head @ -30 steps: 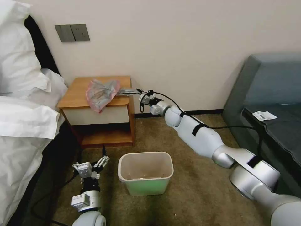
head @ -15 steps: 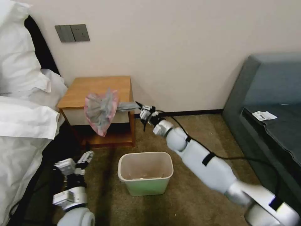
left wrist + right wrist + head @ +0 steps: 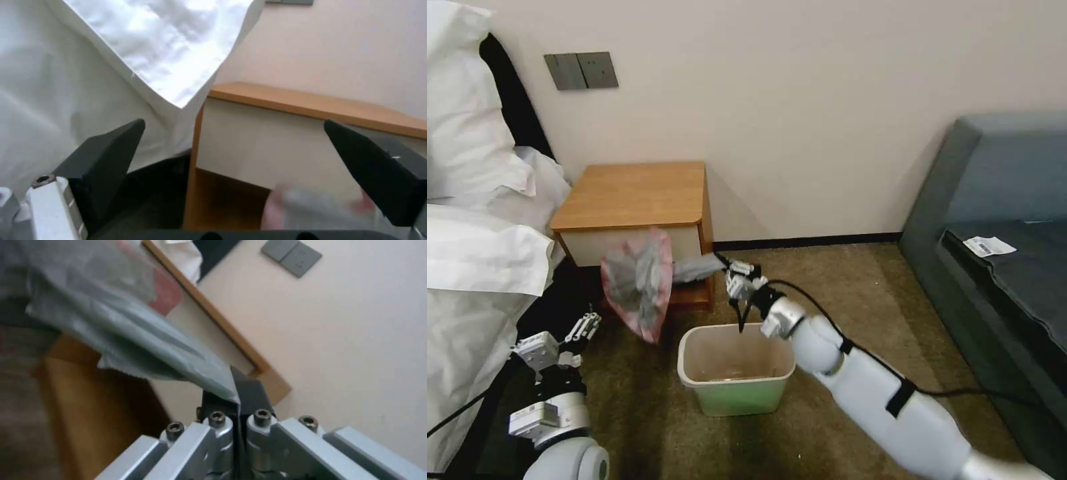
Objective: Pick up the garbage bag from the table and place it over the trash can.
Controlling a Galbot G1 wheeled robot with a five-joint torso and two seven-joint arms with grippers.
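**One hand grips the bag clear of the counter**

One robot hand, the right hand (image 3: 720,260), is clamped on a twisted grey end of the bag (image 3: 639,283), holding it in the air in front of the counter (image 3: 630,197). The bag fans out to the left of that hand, its pinkish-red rim hanging lowest, with its tip level with the rim of the can (image 3: 737,367). The can stands on the carpet just below and slightly right of the hand, and the bag touches neither it nor the counter. The counter top lies behind and above the hand, up against the wall.

In the right wrist view the right hand (image 3: 236,386) has its two dark fingers pressed together on a pinched fold of the bag (image 3: 115,323), which spreads away from them toward the counter's edge (image 3: 209,313).

The left hand (image 3: 584,328) hovers low beside the bed linen (image 3: 480,253), to the left of the can, with the bag's lower tip to its right. Its fingers stand wide apart around nothing; in its own wrist view the left hand (image 3: 236,173) faces the counter's drawer front (image 3: 267,146), with the bag (image 3: 320,210) blurred beyond it.
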